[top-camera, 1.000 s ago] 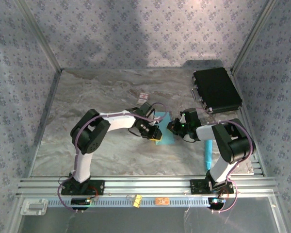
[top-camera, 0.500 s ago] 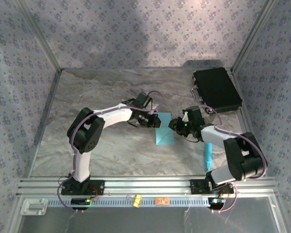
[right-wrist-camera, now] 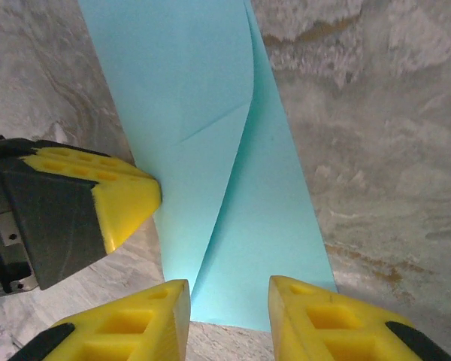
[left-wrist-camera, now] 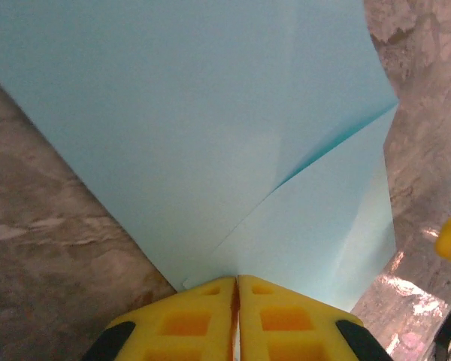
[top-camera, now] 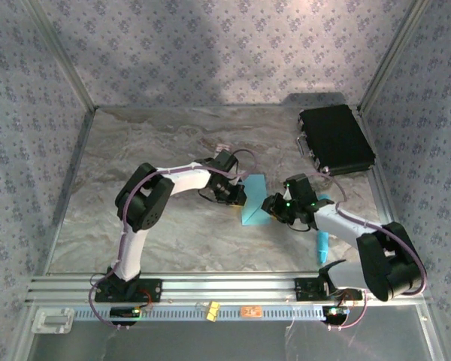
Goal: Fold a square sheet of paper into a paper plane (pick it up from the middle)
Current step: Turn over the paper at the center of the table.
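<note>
the light-blue sheet of paper (top-camera: 254, 204) lies partly folded on the marbled table (top-camera: 150, 150), between the two arms, with one flap curling up along a crease. the left gripper (left-wrist-camera: 236, 280) is pinched tight on the sheet's edge. the right gripper (right-wrist-camera: 229, 301) sits spread apart at the opposite end, with the paper's edge at the gap.

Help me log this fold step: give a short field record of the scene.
paper: light blue, partly folded, one flap raised, between the grippers
left gripper: shut, tips at the paper's edge
right gripper: open, astride the paper's near end
pen: cyan, right of the paper, apart from it
case: black, far right corner of the table
</note>
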`<state>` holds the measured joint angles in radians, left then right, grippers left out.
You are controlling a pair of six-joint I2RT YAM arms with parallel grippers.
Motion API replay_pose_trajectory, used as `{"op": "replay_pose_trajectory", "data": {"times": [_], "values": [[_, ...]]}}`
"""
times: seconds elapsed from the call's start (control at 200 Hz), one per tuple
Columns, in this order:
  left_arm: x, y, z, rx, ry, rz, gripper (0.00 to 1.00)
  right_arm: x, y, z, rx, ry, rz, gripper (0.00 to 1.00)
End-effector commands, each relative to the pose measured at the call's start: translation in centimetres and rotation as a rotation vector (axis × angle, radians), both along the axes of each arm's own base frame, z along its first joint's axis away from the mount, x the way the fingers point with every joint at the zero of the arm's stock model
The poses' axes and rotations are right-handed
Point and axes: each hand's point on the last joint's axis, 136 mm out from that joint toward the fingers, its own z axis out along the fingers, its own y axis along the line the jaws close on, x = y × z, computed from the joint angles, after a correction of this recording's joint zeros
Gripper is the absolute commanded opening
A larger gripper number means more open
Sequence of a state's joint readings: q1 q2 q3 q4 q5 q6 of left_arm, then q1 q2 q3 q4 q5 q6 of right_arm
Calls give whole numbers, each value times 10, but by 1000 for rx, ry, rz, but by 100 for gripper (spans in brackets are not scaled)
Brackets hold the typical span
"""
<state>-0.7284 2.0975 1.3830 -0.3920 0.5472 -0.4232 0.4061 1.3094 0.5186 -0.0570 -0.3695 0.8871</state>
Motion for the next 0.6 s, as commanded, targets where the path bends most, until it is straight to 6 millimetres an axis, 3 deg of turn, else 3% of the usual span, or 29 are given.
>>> {"op": "replay_pose_trajectory", "data": {"times": [0.0,0.43,0.595], "values": [[-14,5,-14,85,1,-58,9,-5,2,-9,-35,68,-11,34],[-15,10,-5,84,-20,-49,9,-18,-12,-20,-131,115,-50,51],[-16,9,-7,83,-11,-44,9,-13,1,-17,-77,100,-13,52]]}}
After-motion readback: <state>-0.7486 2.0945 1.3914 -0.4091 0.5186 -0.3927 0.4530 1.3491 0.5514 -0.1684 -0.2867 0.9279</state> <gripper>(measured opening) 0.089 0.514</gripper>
